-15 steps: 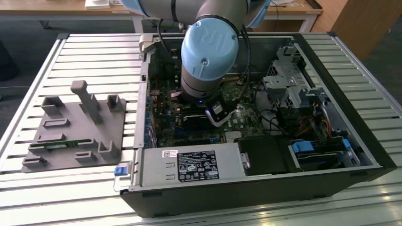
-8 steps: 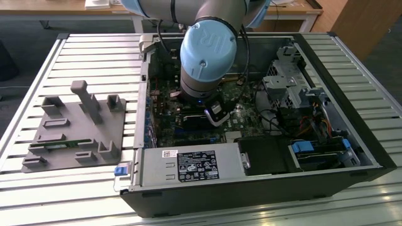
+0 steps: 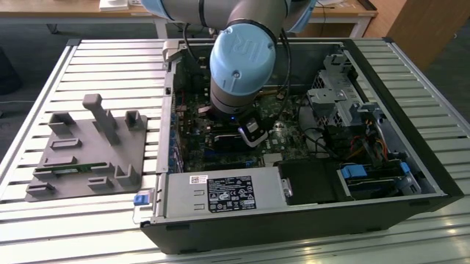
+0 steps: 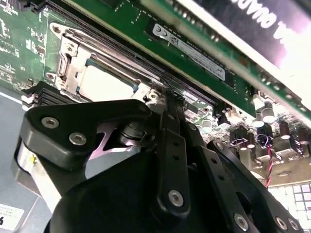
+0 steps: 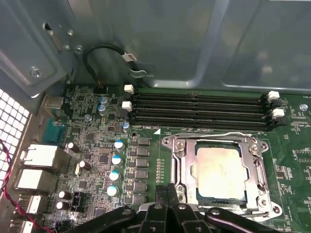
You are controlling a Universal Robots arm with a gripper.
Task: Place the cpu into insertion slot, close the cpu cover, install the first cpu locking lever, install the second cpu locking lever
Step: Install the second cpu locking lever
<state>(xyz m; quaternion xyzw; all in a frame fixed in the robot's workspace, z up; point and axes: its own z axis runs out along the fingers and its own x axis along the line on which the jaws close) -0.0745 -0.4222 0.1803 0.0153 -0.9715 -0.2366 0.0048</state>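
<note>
The cpu (image 5: 218, 172) lies flat in the insertion slot (image 5: 193, 170) on the green motherboard, its pale metal top facing up. Around the chip lies the cpu cover (image 5: 183, 160), a silver frame folded down over it. A thin wire lever (image 5: 214, 135) runs along the socket's side nearest the memory slots. My gripper (image 5: 167, 190) hovers just off a corner of the socket, fingers pressed together with nothing seen between them. In the second wrist view the shut gripper (image 4: 170, 104) sits beside the cpu (image 4: 104, 85). In the exterior view the arm's blue-capped wrist (image 3: 242, 60) reaches down into the open computer case.
Long black memory slots (image 5: 199, 109) run beside the socket, with capacitors (image 5: 116, 160) toward the rear ports. A long card (image 4: 204, 53) stands close by. The case walls, power supply (image 3: 224, 192) and drive cage (image 3: 345, 93) hem in the arm. A grey fixture plate (image 3: 85, 148) lies at the exterior view's left.
</note>
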